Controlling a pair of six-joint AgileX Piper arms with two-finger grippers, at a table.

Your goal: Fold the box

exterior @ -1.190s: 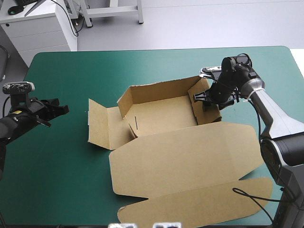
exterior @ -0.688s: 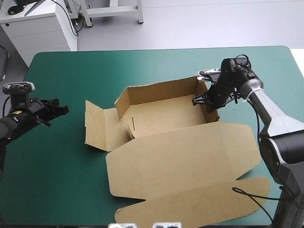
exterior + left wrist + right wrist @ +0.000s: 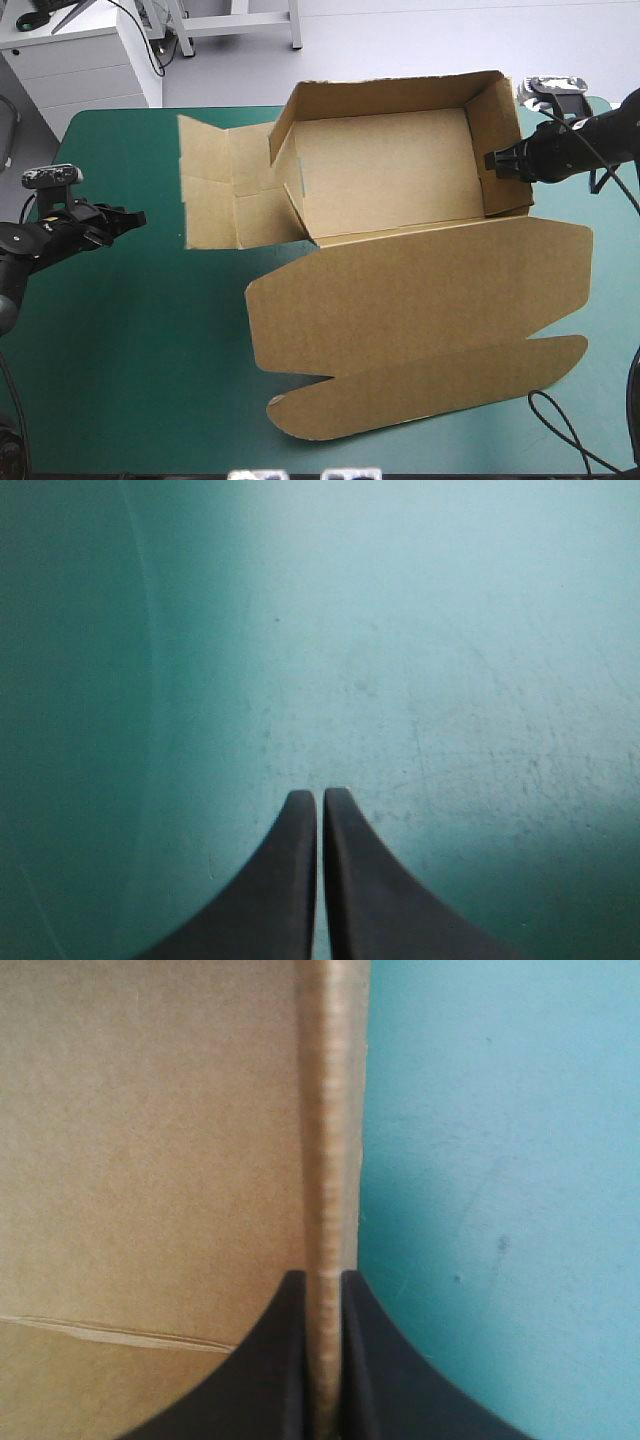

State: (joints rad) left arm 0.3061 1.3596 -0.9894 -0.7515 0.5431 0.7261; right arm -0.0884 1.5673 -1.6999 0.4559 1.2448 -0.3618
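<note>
The brown box hangs lifted above the teal-green table, its back and right walls raised and its wide lid spread toward the front. My right gripper is shut on the box's right wall; in the right wrist view the board's edge runs up between the two black fingers. The box's left flaps lie spread open. My left gripper hovers low at the table's left side, shut and empty, apart from the box. The left wrist view shows its fingers meeting over bare cover.
Bare teal-green cover lies in front of and around the left gripper. The box's lid tongue reaches toward the table's front right. White furniture stands beyond the far left corner.
My right gripper closed on the box's right wall and raised the whole box, which now sits higher and nearer the camera. The left gripper barely shifted.
</note>
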